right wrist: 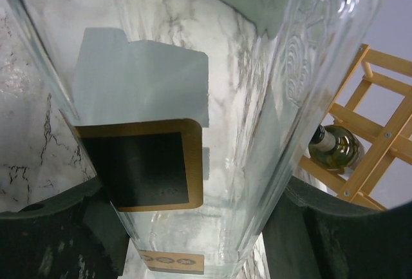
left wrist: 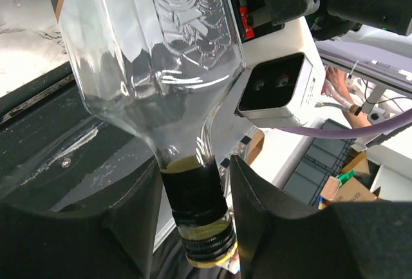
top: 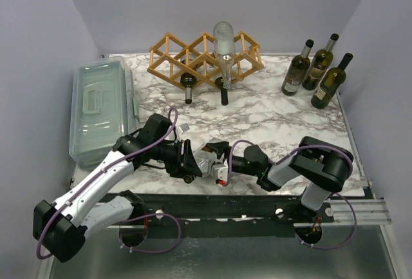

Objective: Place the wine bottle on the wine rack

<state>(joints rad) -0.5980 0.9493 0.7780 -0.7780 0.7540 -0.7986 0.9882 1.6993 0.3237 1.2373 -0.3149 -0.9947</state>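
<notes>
**Desk** (top: 257,115): marbled top that carries everything listed; both arms meet low over its near edge.

**Box** (top: 103,108): grey-green plastic, off to the left of the left gripper. The lid is on, so its contents cannot be told.

**Wine rack** (top: 205,60): wooden lattice of diamond cells, well ahead of both grippers at the far side of the desk. It holds a clear bottle (top: 223,44) poking up through a middle cell and two dark bottles (top: 188,87) with their necks toward the grippers. The cells to either side look free, though this is hard to confirm.

**Three dark bottles** (top: 320,63): standing upright, ahead and to the right of the right gripper, apart from the rack.

**Wine bottle** (top: 205,160): clear glass, held tilted, neck higher than base, between the two grippers and well short of the rack. The desk's veins show through the body, so it appears empty. The cap is on.

**Right gripper** (right wrist: 187,192): clamped across the bottle's broad body beside the label, probably to carry the weight.

**Left gripper** (left wrist: 195,169): set narrow around the capped neck, fingers (left wrist: 257,214) close on both sides. They are not yet pressing the glass. A hold on the neck would likely serve to steer the bottle into a cell.
</notes>
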